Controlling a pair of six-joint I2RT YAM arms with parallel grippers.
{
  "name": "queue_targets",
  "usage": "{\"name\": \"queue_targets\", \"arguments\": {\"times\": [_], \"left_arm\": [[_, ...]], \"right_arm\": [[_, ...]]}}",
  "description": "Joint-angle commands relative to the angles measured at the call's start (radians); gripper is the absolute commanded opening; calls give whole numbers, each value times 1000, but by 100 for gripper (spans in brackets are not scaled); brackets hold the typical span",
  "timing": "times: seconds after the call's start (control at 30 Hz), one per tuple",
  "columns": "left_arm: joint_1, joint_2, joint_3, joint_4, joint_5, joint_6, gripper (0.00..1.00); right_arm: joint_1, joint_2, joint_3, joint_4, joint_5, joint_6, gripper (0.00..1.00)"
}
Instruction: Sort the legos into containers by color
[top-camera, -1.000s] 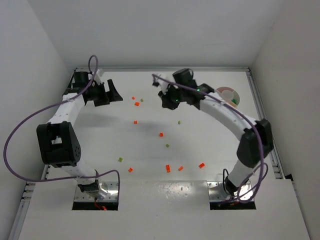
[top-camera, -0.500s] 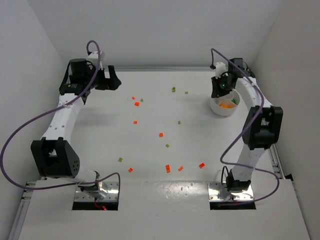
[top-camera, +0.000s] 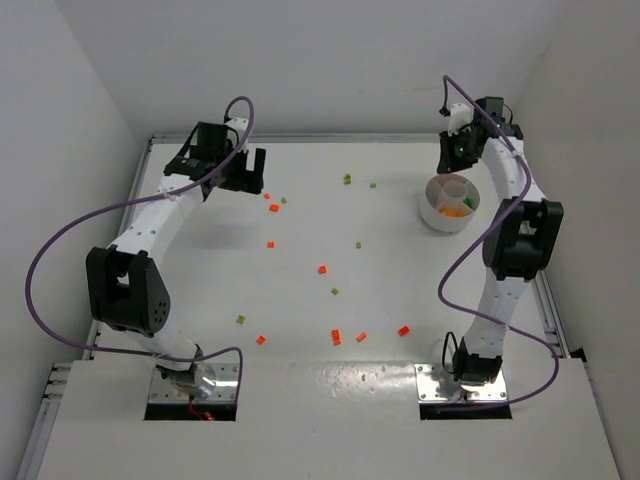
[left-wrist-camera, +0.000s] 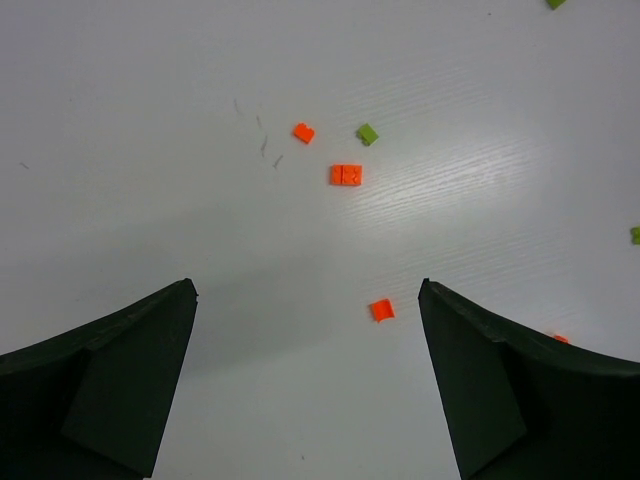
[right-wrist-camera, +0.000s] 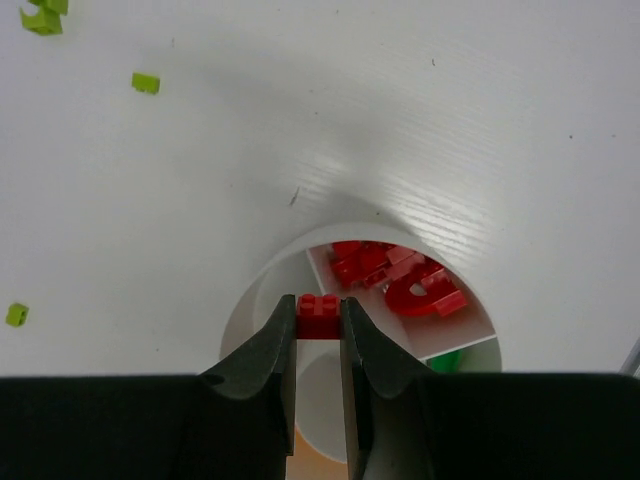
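Right end effector (right-wrist-camera: 318, 306) | pinches red lego (right-wrist-camera: 319, 317) | dish (right-wrist-camera: 272, 268) near half hidden

White table (top-camera: 290, 312) carries scattered legos (top-camera: 322, 269) and the round dish (top-camera: 441, 223)

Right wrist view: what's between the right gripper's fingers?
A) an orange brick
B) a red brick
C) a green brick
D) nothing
B: a red brick sits pinched in the right gripper, which is above the white dish.
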Motion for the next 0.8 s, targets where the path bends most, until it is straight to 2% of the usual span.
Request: {"name": "queue_targets", "arguments": {"times": [0.0, 0.4, 0.5, 0.53, 0.67, 0.77], "left_arm": [[-22, -23, 10, 9, -65, 33, 100], [-33, -5, 10, 9, -86, 24, 100], [-33, 5, 10, 9, -86, 24, 100], [-33, 5, 10, 9, -86, 24, 100], [-33, 5, 10, -11, -75, 14, 100], [-33, 5, 1, -11, -65, 14, 100]], "right_arm": [[-16, 41, 66, 6, 37, 27, 0], [-35, 63, 18, 31, 126, 27, 0], [-44, 63, 9, 42, 126, 27, 14], [-44, 63, 9, 42, 126, 27, 24], [-44, 63, 20, 51, 117, 50, 31], [-44, 63, 39, 42, 117, 60, 31]]}}
